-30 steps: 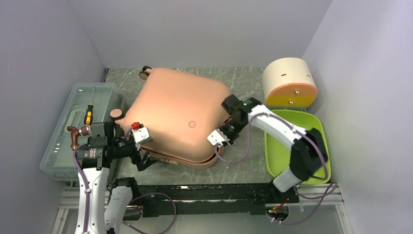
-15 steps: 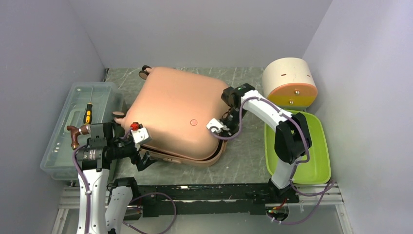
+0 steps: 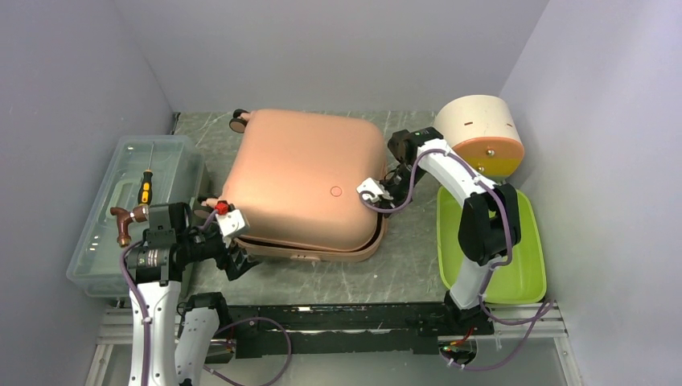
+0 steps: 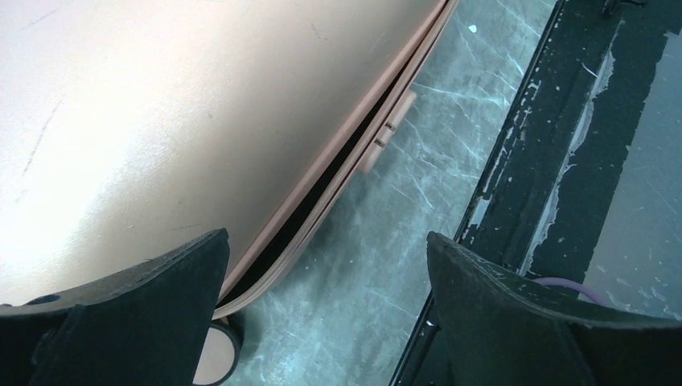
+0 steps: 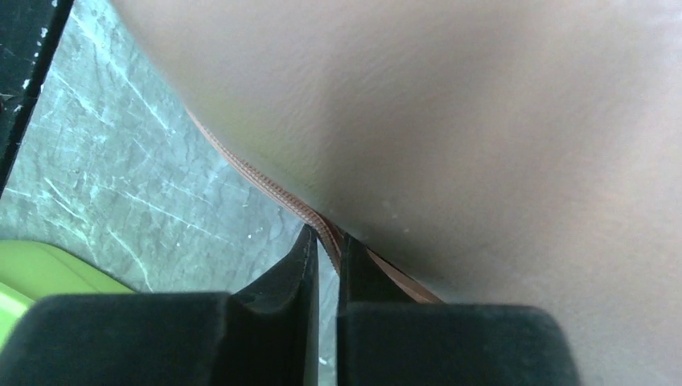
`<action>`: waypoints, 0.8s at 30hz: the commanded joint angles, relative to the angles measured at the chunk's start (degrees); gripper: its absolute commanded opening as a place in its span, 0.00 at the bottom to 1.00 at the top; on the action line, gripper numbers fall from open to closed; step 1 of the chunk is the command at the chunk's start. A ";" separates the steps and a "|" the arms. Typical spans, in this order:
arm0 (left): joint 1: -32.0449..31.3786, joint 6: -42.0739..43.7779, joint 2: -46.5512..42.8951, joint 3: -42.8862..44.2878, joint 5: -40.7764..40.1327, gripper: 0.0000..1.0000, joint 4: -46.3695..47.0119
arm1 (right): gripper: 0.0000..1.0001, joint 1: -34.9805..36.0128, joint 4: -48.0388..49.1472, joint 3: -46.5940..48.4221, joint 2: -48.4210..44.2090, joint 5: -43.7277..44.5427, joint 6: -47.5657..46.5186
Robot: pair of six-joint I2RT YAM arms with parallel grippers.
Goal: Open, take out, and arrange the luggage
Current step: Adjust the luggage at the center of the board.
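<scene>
Big, hard, slippery luggage point(image 3: 301, 173), likely heavy, best taken at the zip point(image 5: 273, 193) along its edge; right jaws pinched shut on that zip, left jaws wide open.

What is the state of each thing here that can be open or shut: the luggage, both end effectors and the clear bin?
luggage: lying flat, lid down, but gaping open along its near edge.
left end effector: open, holding nothing, at the luggage's near left corner.
right end effector: shut, tips at the zipper line on the luggage's right side.
clear bin: lid on, it seems.
</scene>
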 commanded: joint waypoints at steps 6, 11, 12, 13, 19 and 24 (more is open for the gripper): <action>0.38 -1.88 5.01 9.57 -10.44 0.99 4.44 | 0.50 -4.75 7.38 8.50 -7.15 14.93 21.23; 0.36 1.15 10.59 21.45 -19.14 0.99 6.10 | 1.00 -4.53 17.97 2.60 -19.47 11.52 33.33; 0.34 2.46 12.65 23.81 -20.94 0.99 5.57 | 1.00 -4.49 21.13 -0.01 -22.68 10.66 35.40; 0.37 4.46 14.61 26.02 -22.53 0.99 3.99 | 1.00 -4.40 25.07 -3.23 -26.40 9.65 37.27; 0.37 22.68 22.97 29.26 -27.89 0.99 -5.50 | 1.00 -4.44 56.24 -28.36 -48.30 5.85 51.36; 0.35 31.26 25.91 26.54 -32.40 0.99 -7.21 | 1.00 -4.44 78.47 -42.70 -55.01 7.52 61.71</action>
